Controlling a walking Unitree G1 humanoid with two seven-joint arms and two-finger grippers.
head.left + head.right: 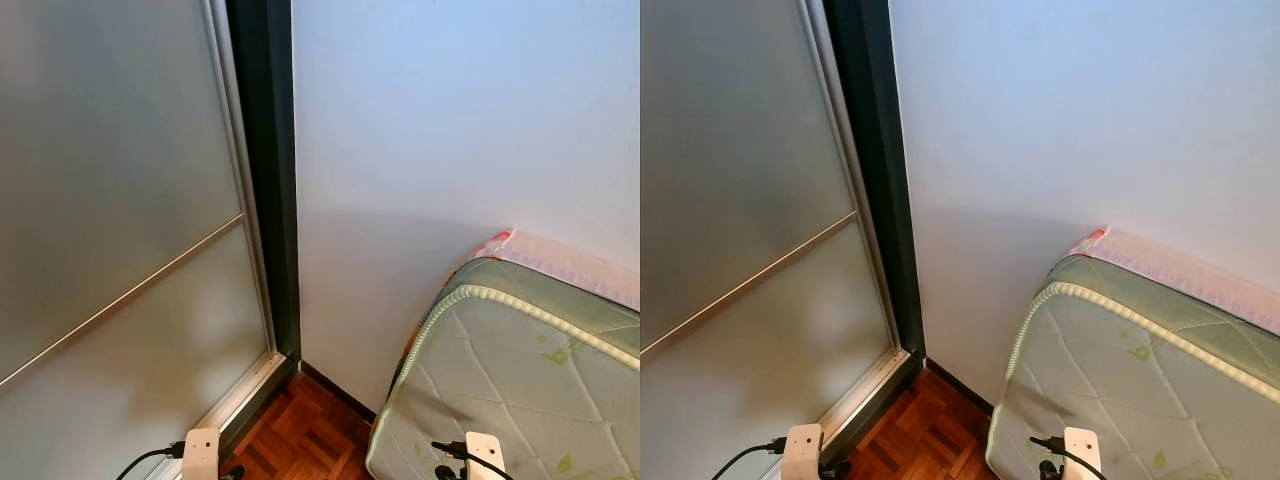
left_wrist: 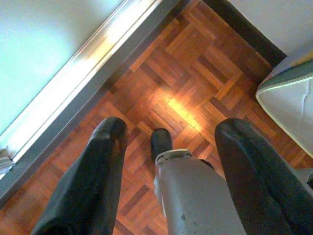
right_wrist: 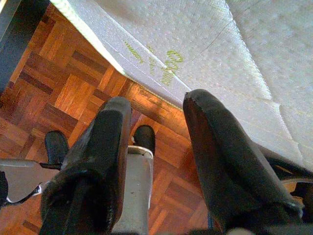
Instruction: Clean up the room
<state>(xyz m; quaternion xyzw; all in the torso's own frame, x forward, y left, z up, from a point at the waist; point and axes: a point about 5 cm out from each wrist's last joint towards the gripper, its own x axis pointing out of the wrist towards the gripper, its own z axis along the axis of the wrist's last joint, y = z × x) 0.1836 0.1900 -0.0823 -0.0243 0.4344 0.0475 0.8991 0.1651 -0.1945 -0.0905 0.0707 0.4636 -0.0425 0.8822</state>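
I face a room corner with both arms hanging low. My left gripper (image 2: 174, 125) is open over the parquet floor (image 2: 195, 58), with nothing between its black fingers (image 2: 105, 166). Beside the mattress edge (image 3: 161, 58), my right gripper (image 3: 159, 100) is also open and holds nothing. My own silver leg and black foot (image 2: 161, 139) show below both grippers. The white wrist pieces with black cables sit at the bottom of the head view, left (image 1: 200, 448) and right (image 1: 485, 450). No loose item lies on the visible floor.
A frosted sliding door (image 1: 110, 200) with a metal floor track (image 2: 93, 63) fills the left. A dark door frame (image 1: 272, 180) meets a white wall (image 1: 450, 130). A green quilted mattress (image 1: 500, 370) lies at the right, leaving a narrow parquet strip (image 1: 305, 435).
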